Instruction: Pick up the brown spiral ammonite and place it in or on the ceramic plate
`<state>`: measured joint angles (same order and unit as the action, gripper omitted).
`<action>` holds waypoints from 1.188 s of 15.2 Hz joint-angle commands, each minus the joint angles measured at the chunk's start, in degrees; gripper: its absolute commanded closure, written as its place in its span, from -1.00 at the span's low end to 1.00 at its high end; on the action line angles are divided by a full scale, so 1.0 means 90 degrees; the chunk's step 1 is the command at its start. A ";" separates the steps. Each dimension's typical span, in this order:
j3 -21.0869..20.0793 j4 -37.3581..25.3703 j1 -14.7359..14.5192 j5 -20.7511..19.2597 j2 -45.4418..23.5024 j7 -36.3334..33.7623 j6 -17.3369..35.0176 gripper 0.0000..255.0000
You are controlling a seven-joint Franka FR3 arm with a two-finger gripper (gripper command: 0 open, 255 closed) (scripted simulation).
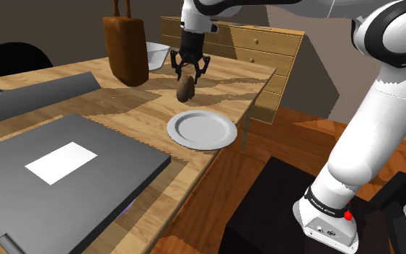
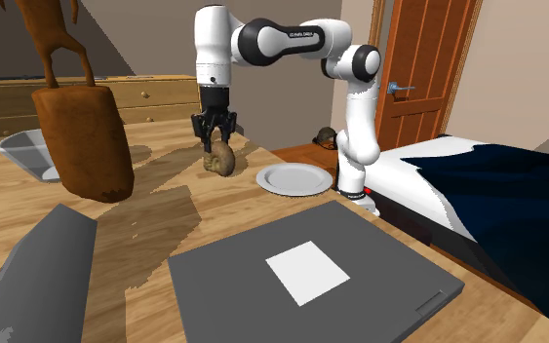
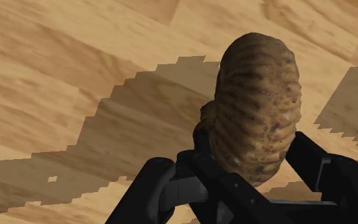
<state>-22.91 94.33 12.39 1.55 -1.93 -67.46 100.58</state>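
The brown ribbed spiral ammonite (image 1: pixel 186 88) (image 2: pixel 220 158) (image 3: pixel 257 108) stands on edge on the wooden table, its lower end at the tabletop. My black gripper (image 1: pixel 187 72) (image 2: pixel 217 138) (image 3: pixel 254 167) comes straight down onto it and is shut on it, with a finger pressed against each flat side. The white ceramic plate (image 1: pixel 202 130) (image 2: pixel 292 178) lies flat near the table's edge. In the shoulder view it is a short way below and to the right of the ammonite.
A tall brown object (image 1: pixel 125 47) (image 2: pixel 85 141) stands close beside the ammonite, with a grey bowl (image 1: pixel 156 52) (image 2: pixel 28 154) behind it. A large flat grey slab with a white patch (image 1: pixel 57 173) (image 2: pixel 311 273) covers the near table. A wooden dresser (image 1: pixel 266 50) stands beyond.
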 commanded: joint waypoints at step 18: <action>-0.0041 -0.1212 -0.0056 -0.0105 -0.0275 -0.0116 -0.1176 1.00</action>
<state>-23.20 84.77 12.00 0.77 -4.04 -68.31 90.99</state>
